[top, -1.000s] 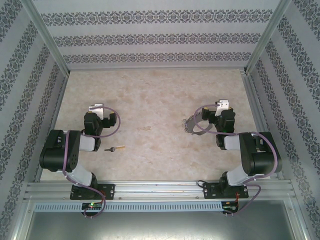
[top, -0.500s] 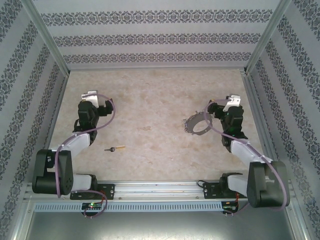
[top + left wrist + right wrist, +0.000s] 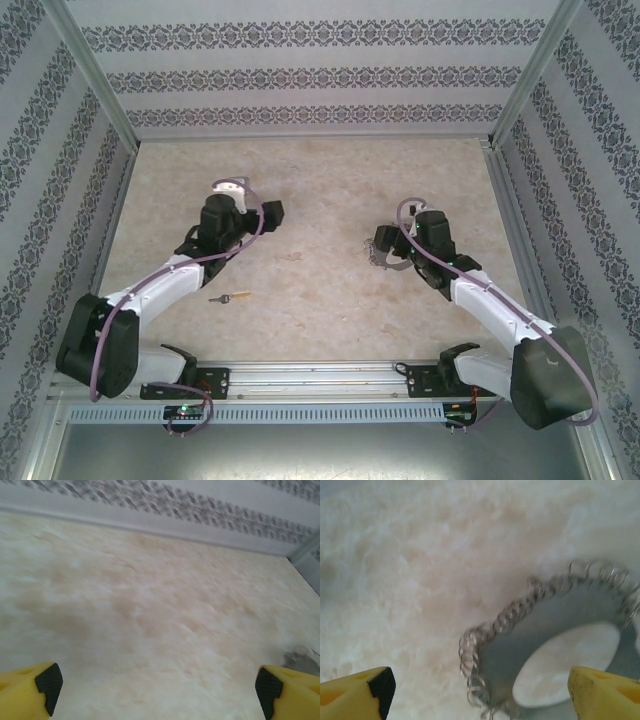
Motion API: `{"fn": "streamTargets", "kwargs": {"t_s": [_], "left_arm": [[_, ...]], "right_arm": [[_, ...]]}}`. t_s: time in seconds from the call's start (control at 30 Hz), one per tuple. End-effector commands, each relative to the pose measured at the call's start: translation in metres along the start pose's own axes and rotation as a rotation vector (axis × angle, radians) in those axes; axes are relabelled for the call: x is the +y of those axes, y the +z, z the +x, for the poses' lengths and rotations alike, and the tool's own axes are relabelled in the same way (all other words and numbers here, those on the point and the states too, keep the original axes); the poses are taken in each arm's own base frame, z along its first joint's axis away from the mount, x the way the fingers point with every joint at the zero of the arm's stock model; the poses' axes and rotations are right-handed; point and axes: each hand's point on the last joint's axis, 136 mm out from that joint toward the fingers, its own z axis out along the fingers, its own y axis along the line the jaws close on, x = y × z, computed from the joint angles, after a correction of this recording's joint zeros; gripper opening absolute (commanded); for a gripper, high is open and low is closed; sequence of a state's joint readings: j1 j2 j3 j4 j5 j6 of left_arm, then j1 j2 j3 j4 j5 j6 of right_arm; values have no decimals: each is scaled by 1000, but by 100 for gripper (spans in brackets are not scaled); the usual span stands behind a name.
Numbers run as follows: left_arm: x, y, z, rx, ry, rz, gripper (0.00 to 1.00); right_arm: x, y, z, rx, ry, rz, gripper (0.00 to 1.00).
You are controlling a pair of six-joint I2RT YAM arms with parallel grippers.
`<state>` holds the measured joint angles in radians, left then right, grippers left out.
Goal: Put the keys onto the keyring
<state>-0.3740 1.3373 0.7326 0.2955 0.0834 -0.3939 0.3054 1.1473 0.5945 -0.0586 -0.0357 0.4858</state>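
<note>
Hovering over keyring, right gripper spread wide, left gripper released, 1 key on table

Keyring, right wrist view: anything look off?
Yes. The keyring has an uneven wire coil. It runs wavy along its left edge, and loose loops bunch and splay at the near-left end instead of following a clean circle. No break is visible. The key lies flat on the table, well apart from it.

Keyring: flat grey loop edged with coiled wire (blurred towards the right), lying on mottled beige table. Right claw: yellow fingertips, dark pad on the left one only, spread wide.
</note>
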Motion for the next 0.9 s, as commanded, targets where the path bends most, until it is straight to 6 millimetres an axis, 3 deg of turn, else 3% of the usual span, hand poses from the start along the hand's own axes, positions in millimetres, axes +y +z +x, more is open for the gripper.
{"fn": "streamTargets", "kwargs": {"t_s": [0.0, 0.13, 0.27, 0.87], "left_arm": [[-26, 11, 9, 65, -15, 26, 100], [-42, 28, 20, 143, 10, 25, 100], [-45, 34, 21, 143, -16, 26, 100], [-45, 26, 31, 162, -29, 50, 100]], "right_arm": [[-15, 6, 27, 77, 80, 82, 90], [-18, 20, 48, 161, 89, 100, 90], [-17, 32, 60, 208, 99, 114, 90], [5, 70, 57, 260, 79, 132, 89]]}}
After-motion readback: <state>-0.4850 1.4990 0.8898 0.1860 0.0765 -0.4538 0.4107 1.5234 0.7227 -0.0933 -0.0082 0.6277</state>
